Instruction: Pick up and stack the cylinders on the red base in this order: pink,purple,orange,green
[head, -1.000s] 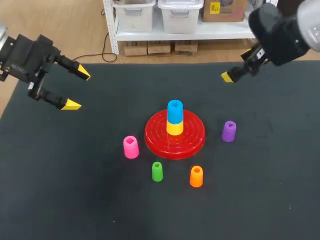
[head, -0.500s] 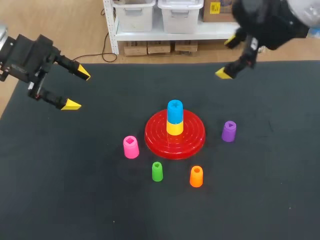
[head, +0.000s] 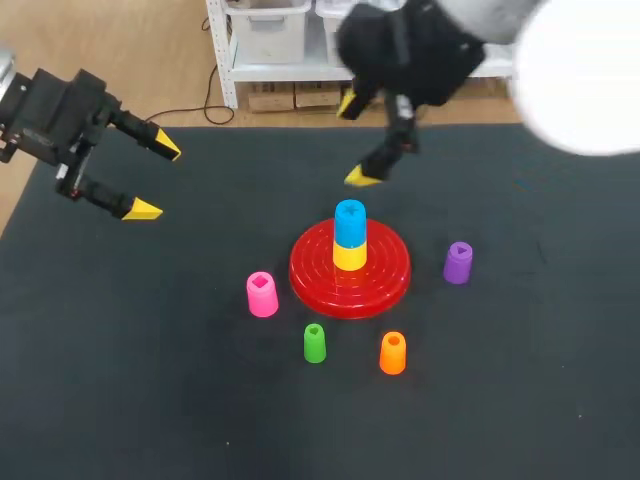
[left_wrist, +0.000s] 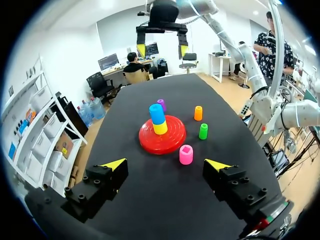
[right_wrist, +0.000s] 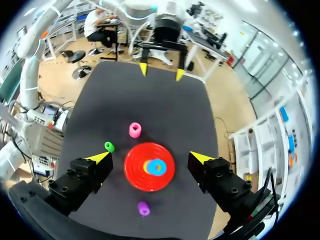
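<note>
right hand (head: 355, 140) now above red base (head: 385, 285)

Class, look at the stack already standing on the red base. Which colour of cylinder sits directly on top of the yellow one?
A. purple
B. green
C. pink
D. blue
D: in the head view the blue cylinder stands on the yellow cylinder at the centre of the red base, while the other coloured cylinders stand on the table around it.

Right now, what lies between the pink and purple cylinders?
The red base, carrying a yellow cylinder with a blue cylinder on top; the head view shows it.
</note>
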